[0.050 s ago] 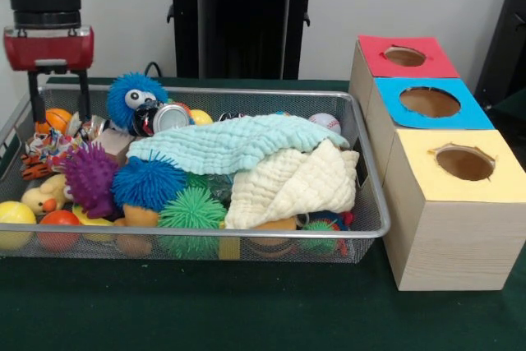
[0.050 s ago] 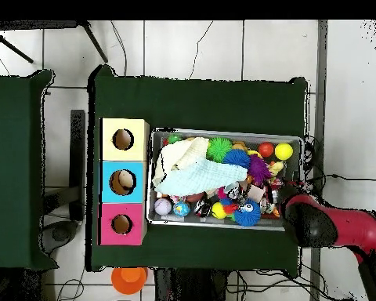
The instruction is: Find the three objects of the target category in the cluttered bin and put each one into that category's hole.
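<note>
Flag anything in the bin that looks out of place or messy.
Two cloths, a light blue one and a cream one, lie crumpled over the toys in the wire bin, hiding whatever sits beneath. Nothing has spilled out.

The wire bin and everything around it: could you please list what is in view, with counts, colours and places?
Wire bin: one, silver mesh, on the green table.
Cloths: two, a pale blue one lying over a cream one, at the bin's end nearest the boxes.
Spiky balls: three at the front wall, purple, blue, green.
Fuzzy blue toy with eyes: one, back of the bin.
Can: one, silver, beside the fuzzy toy.
Baseball: one, white, back corner.
Boxes with holes: three in a row beside the bin, topped red, blue, yellow.
Gripper: one, red and black, its fingers open and reaching down at the bin's far end from the boxes.
</note>
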You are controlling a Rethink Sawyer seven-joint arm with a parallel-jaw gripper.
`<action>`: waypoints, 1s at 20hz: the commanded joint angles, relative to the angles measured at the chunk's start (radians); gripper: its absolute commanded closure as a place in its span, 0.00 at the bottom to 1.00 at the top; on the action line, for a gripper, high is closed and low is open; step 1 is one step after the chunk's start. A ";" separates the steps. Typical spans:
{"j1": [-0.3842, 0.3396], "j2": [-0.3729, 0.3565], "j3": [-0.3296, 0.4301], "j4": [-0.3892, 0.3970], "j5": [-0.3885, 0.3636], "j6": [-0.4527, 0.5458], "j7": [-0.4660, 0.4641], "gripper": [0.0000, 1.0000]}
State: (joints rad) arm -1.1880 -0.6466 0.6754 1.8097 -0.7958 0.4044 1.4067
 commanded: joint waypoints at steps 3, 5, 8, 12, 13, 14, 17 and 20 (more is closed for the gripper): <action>-0.032 0.117 0.145 -0.142 -0.065 0.147 -0.433 0.00; -0.026 0.127 0.139 -0.151 -0.074 0.132 -0.429 0.00; -0.020 0.136 0.130 -0.169 -0.081 0.116 -0.435 0.00; -0.005 0.158 0.115 -0.198 -0.093 0.109 -0.442 0.00; 0.003 0.175 0.101 -0.210 -0.105 0.102 -0.433 0.00; 0.013 0.195 0.090 -0.228 -0.113 0.107 -0.435 0.00; 0.045 0.256 0.056 -0.290 -0.145 0.117 -0.446 0.00; 0.072 0.298 0.021 -0.345 -0.189 0.109 -0.428 0.00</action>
State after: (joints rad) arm -1.1700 -0.4658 0.7416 1.6113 -0.8595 0.4405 1.2326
